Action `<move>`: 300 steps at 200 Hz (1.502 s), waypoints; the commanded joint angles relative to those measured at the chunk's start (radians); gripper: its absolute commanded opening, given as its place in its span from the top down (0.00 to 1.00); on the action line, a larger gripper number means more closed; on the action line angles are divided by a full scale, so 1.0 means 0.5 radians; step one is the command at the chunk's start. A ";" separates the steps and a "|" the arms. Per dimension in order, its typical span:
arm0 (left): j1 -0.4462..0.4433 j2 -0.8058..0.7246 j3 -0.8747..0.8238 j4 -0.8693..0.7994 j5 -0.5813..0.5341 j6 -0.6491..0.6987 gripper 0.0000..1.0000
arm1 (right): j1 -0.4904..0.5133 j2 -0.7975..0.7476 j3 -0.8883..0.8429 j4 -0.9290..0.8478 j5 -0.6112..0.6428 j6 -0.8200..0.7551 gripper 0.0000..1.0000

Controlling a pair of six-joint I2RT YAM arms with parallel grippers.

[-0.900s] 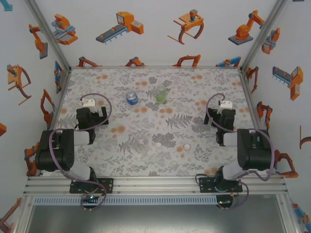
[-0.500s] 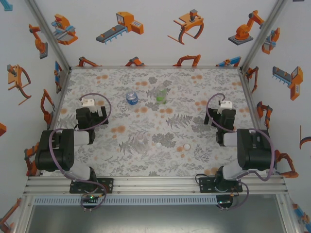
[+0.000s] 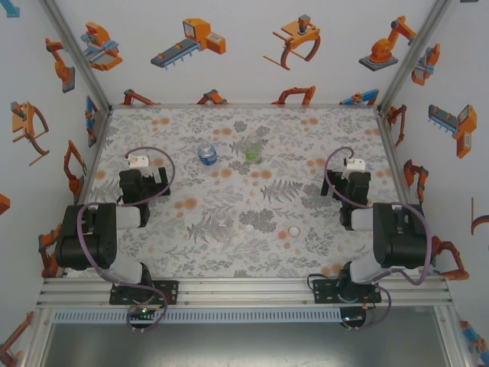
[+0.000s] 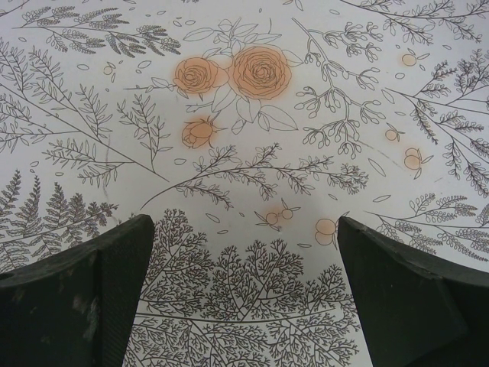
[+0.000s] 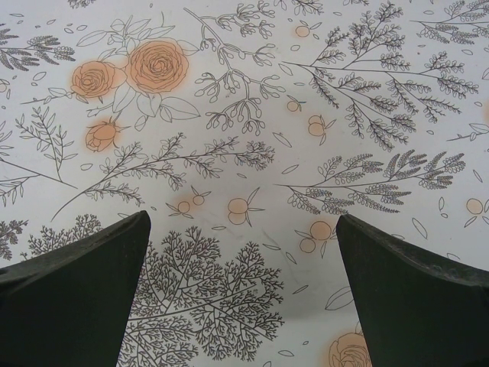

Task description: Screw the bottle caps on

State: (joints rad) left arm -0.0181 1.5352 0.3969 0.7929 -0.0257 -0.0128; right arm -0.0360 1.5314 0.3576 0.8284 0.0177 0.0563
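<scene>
Three bottles stand on the table (image 3: 321, 138): the blue-labelled bottle (image 3: 207, 154) and green-tinted bottle (image 3: 254, 149) farther back, the clear bottle (image 3: 222, 225) nearer, with two loose caps, first cap (image 3: 249, 227) and second cap (image 3: 294, 232), to its right. The left gripper (image 4: 244, 229) and right gripper (image 5: 243, 222) hang near the side edges, jaws spread wide and empty.

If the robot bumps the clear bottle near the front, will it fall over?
Probably: the clear bottle stands upright and looks empty, so it is likely light and tippy. Its round body would probably roll once down. Thin plastic may also squash if squeezed.
</scene>
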 commanded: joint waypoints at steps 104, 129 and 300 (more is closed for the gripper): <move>-0.030 -0.095 0.037 -0.027 -0.107 -0.033 0.03 | -0.010 -0.165 0.128 -0.183 -0.036 -0.009 0.05; -0.060 -0.207 0.100 -0.244 -0.214 -0.040 0.03 | -0.002 -0.307 0.252 -0.508 -0.067 -0.035 0.05; -0.184 -0.864 1.076 -2.359 0.062 -0.364 0.03 | 0.759 -0.647 0.636 -1.215 -1.298 -0.352 0.16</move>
State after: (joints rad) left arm -0.1043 1.1225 0.8505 -0.1524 -0.0952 -0.1917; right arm 0.2878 1.1946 0.6361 0.2466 -0.4549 -0.0547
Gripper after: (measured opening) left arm 0.970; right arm 0.846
